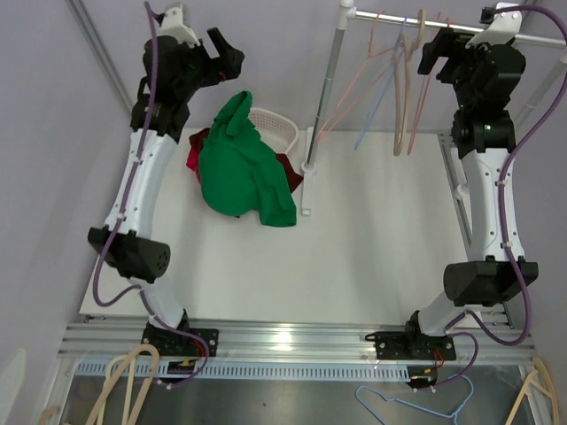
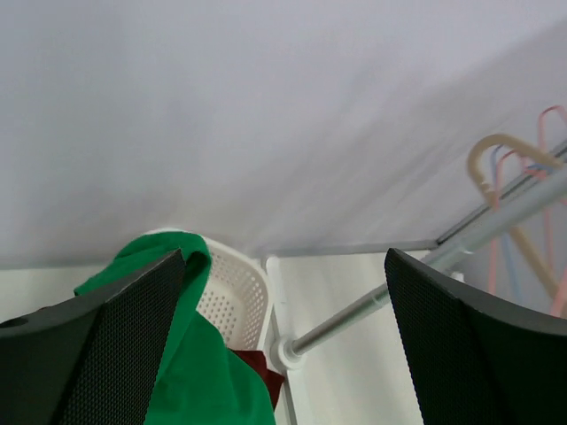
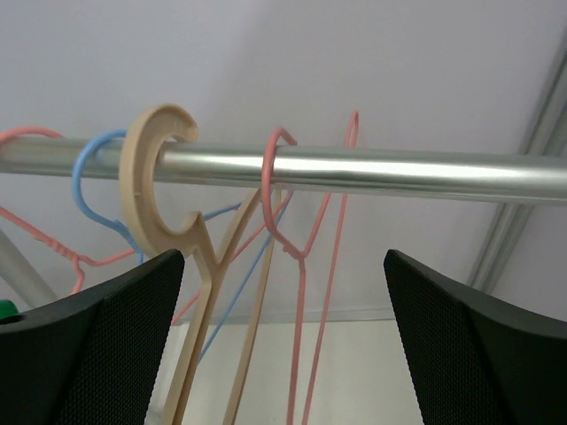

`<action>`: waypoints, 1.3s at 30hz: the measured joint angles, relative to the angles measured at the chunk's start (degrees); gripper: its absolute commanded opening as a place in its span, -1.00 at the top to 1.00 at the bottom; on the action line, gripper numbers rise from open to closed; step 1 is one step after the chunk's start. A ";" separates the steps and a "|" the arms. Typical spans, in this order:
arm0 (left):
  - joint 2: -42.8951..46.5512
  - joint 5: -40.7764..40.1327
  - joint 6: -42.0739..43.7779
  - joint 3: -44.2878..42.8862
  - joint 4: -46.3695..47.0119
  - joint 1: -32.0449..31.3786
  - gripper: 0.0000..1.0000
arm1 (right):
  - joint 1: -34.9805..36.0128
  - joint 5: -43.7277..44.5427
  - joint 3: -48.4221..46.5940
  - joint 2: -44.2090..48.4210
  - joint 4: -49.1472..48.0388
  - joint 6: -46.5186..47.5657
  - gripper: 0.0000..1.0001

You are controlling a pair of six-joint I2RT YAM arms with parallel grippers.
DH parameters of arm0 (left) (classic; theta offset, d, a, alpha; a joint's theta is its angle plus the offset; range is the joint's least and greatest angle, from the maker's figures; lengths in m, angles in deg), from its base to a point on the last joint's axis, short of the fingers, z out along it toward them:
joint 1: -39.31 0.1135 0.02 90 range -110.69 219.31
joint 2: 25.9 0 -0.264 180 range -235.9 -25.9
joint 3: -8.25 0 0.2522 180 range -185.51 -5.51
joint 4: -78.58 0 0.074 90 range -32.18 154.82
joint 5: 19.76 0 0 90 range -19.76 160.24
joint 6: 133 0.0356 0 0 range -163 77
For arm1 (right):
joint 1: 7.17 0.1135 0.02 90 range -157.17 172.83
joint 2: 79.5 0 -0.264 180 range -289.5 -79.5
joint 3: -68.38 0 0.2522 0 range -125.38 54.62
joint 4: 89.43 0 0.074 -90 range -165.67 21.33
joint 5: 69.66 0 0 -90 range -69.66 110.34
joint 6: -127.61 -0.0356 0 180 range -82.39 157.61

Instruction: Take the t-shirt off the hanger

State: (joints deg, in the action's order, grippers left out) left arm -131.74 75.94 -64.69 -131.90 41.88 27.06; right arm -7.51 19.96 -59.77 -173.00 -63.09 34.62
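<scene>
1. The green t-shirt (image 1: 239,168) lies in a heap below the left claw (image 2: 283,261) and a little toward the arm bases. It is draped over the rim of a white basket (image 1: 276,128) and spills onto the worktop (image 1: 372,248). A dark red cloth (image 1: 197,146) shows at its edges.
2. Its long axis runs from the basket, beneath the left claw, down toward the near edge of the worktop, with the lower hem trailing to the claw's right.
3. No hanger can be seen inside the shirt, which appears to be free of one. Whether anything is hidden in the folds cannot be told.
4. The left claw hangs high above the heap with its jaws wide apart and nothing between them. It is by far the nearer of the two.
5. The right claw (image 3: 283,261), also spread wide and empty, sits well across the worktop from the shirt. It is raised to the rail (image 3: 399,170), which runs just in front of it.
6. On that rail hang a tan hanger (image 3: 155,177), some pink ones (image 3: 288,204) and a blue one (image 3: 84,177), all bare.
7. Any further handling of the shirt would likely fall to the left arm, reaching straight down.
</scene>
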 measured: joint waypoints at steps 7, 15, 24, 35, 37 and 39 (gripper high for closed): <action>18.05 -1.27 1.27 12.85 3.10 -1.25 -0.99 | 0.02 5.38 5.03 12.31 3.98 -1.60 -0.99; 37.57 -2.84 1.36 32.83 4.50 -5.60 -0.99 | 0.00 5.77 12.31 31.80 11.02 -6.58 -0.99; 58.16 -7.82 0.24 53.37 2.56 -13.88 -0.99 | 0.24 -13.79 25.33 42.51 13.16 -17.81 -0.99; 77.31 -10.10 -2.69 76.96 -3.58 -18.58 -0.99 | 5.60 -25.20 39.74 46.66 18.05 -21.84 -0.99; 79.80 -9.99 -2.86 78.49 -5.07 -18.62 -0.99 | 5.86 -25.86 42.58 49.51 18.45 -21.84 -0.99; 81.70 -9.90 -2.89 79.41 -6.10 -18.67 -0.99 | 6.01 -26.29 46.16 52.63 18.69 -21.70 -0.99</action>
State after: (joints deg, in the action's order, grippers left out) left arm -50.04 66.04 -67.58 -52.49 35.78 8.39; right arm -1.49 -6.33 -13.61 -120.36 -44.41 12.92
